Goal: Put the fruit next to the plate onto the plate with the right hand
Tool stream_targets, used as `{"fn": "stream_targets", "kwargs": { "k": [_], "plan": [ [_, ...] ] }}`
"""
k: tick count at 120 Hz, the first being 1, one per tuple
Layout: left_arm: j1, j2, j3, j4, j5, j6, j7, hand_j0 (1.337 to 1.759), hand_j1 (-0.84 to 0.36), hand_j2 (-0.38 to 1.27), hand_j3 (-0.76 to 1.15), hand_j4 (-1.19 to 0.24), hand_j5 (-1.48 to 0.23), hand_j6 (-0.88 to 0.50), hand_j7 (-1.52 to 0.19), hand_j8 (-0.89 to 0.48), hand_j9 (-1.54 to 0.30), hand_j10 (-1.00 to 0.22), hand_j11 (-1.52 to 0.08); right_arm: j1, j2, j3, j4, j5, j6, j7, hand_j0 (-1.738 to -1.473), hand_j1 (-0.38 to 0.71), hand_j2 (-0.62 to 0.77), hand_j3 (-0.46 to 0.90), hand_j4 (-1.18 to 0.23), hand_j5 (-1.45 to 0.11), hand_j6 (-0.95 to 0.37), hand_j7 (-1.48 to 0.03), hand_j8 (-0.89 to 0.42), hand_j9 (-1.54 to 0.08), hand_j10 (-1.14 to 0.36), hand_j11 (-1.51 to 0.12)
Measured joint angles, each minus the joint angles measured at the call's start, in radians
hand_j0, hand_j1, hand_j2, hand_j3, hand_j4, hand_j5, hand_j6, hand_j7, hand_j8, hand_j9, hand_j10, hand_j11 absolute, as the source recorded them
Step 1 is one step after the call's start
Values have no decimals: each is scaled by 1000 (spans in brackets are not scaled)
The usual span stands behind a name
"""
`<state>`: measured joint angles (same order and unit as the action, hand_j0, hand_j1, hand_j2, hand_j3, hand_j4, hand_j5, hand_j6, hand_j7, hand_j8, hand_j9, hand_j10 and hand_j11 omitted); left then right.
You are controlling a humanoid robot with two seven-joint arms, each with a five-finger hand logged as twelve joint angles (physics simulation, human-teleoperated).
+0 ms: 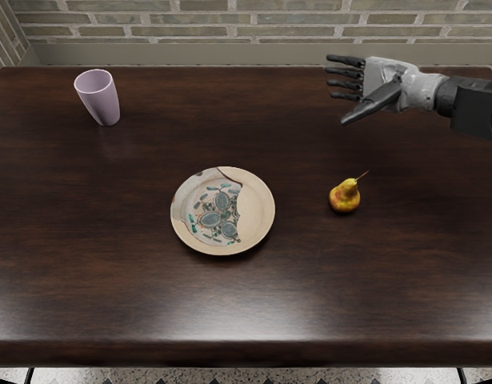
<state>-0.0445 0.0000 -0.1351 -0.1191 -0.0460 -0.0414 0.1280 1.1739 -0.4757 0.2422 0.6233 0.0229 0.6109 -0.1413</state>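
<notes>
A small yellow-and-red pear (345,197) is being shown lying on the dark wooden table (110,280), right of centre, with its thin stem pointing up and to the right. It is resting directly on the wood and is not being touched by anything.

The right hand (374,80) is being held in the air above the far right part of the table, its arm coming in from the picture's right edge. The hand is being kept wide open: the four dark fingers (346,72) are being stretched out straight towards the left, slightly spread one above the other, while the thumb (367,106) is being angled down and to the left, away from them. Nothing is being gripped or touched by it.

The pear is being seen nearer the viewer than the hand, below the thumb tip in the picture, and well apart from it.

To the pear's left, a round beige plate (260,210) is lying flat near the table's middle, with bare wood between the two. Only its own painted pattern of grey-blue shapes and teal marks is being carried on its face. A pale lilac cup (99,98) is standing upright at the far left, well apart from everything else; what it contains cannot be told.
</notes>
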Motion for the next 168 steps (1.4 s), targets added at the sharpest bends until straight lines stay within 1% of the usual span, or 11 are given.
{"fn": "stream_targets", "kwargs": {
  "k": [33, 42, 47, 61, 73, 84, 97, 113, 131, 155, 168],
  "plan": [
    [0, 0, 0, 0, 0, 0, 0, 1658, 348, 0, 0, -1, -1, -1, -1, -1, -1, -1, -1, -17, -26, 11, -4, 1, 0, 1, -1658, -349, 1, 0, 0, 0, 1, 0, 1, 0, 1, 0],
    [0, 0, 0, 0, 0, 0, 0, 1658, 348, 0, 0, -1, -1, -1, -1, -1, -1, -1, -1, -31, -46, 13, -1, -47, 0, 18, -1658, -349, 1, 0, 0, 0, 1, 0, 1, 0, 1, 0],
    [0, 0, 0, 0, 0, 0, 0, 1658, 348, 0, 0, -1, -1, -1, -1, -1, -1, -1, -1, -38, -54, 14, 0, -87, 0, 52, -1658, -349, 1, 0, 0, 0, 1, 0, 1, 0, 1, 0],
    [0, 0, 0, 0, 0, 0, 0, 1658, 348, 0, 0, -1, -1, -1, -1, -1, -1, -1, -1, -54, -73, 17, 2, -225, 0, 174, -1658, -349, 1, 0, 0, 0, 1, 0, 1, 0, 1, 0],
    [0, 0, 0, 0, 0, 0, 0, 1658, 348, 0, 0, -1, -1, -1, -1, -1, -1, -1, -1, -67, -87, 17, 6, -354, 0, 294, -1658, -349, 1, 0, 0, 0, 0, 0, 0, 0, 0, 0],
    [0, 0, 0, 0, 0, 0, 0, 1658, 348, 0, 0, -1, -1, -1, -1, -1, -1, -1, -1, -77, -102, 17, 43, -464, 0, 384, -1658, -349, 2, 0, -1, 0, 0, 0, 0, 0, 0, 0],
    [0, 0, 0, 0, 0, 0, 0, 1658, 348, 0, 0, -1, -1, -1, -1, -1, -1, -1, -1, -109, -149, 17, 135, -567, 0, 469, -1658, -349, 2, 0, -1, 0, -1, 0, -1, 0, 0, 0],
    [0, 0, 0, 0, 0, 0, 0, 1658, 348, 0, 0, -1, -1, -1, -1, -1, -1, -1, -1, -148, -173, 16, 177, -648, 0, 546, -1658, -349, 2, 0, -2, 0, -2, 0, -1, 0, -1, 0],
    [0, 0, 0, 0, 0, 0, 0, 1658, 348, 0, 0, -1, -1, -1, -1, -1, -1, -1, -1, -187, -177, 15, 187, -675, 0, 583, -1658, -349, 3, 0, -2, 0, -3, 0, -2, 0, -1, 0],
    [0, 0, 0, 0, 0, 0, 0, 1658, 348, 0, 0, -1, -1, -1, -1, -1, -1, -1, -1, -249, -177, 14, 163, -557, 0, 593, -1658, -349, 3, 0, -2, 0, -3, 0, -2, 0, -1, 0],
    [0, 0, 0, 0, 0, 0, 0, 1658, 348, 0, 0, -1, -1, -1, -1, -1, -1, -1, -1, -266, -174, 7, 152, -556, 0, 595, -1658, -349, 3, 0, -2, 0, -2, 0, -2, 0, -1, 0]
  ]
}}
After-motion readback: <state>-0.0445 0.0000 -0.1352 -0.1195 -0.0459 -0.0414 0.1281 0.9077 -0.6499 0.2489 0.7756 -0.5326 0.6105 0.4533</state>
